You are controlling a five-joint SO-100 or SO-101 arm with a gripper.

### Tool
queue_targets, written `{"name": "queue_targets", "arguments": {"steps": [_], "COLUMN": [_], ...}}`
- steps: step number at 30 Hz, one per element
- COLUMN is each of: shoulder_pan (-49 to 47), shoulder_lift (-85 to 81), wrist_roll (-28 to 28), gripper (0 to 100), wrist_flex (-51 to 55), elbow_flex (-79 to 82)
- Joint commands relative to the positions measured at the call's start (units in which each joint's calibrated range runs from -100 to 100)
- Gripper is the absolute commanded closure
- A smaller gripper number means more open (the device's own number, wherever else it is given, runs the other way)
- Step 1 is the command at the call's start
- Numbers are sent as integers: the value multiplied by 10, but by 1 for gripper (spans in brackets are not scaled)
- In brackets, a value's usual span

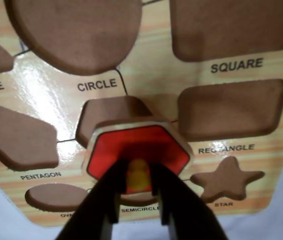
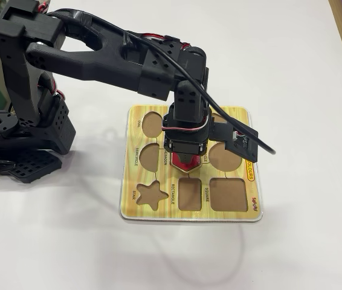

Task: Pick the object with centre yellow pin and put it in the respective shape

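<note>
In the wrist view my gripper (image 1: pixel 138 176) is shut on the yellow knob (image 1: pixel 138 175) at the middle of the red hexagonal piece (image 1: pixel 146 147). The piece sits tilted over the near part of the brown hexagon cut-out (image 1: pixel 109 112) in the yellow wood-grain board (image 1: pixel 154 50); the cut-out's far part shows behind it. I cannot tell whether the piece touches the board. In the fixed view the gripper (image 2: pixel 185 162) points straight down over the board's (image 2: pixel 165 211) middle. Only a sliver of the red piece (image 2: pixel 186 165) shows there, and the cut-out is hidden.
Around the hexagon lie other cut-outs: circle (image 1: pixel 76 30), square (image 1: pixel 236 25), rectangle (image 1: pixel 231 107), pentagon (image 1: pixel 19 137), star (image 1: pixel 226 177), oval (image 1: pixel 54 196). The arm's black base (image 2: pixel 26 121) stands left of the board on a white table (image 2: pixel 292 60). A cable (image 2: pixel 249 138) loops right of the wrist.
</note>
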Motion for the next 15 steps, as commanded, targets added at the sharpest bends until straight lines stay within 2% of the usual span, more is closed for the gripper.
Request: {"name": "queue_targets", "arguments": {"steps": [1, 15], "shoulder_pan": [-6, -47], "shoulder_lift": [-3, 43], "wrist_roll": [-2, -3], "gripper": [99, 99], "wrist_flex": [-7, -2], "elbow_flex": [-33, -91]}}
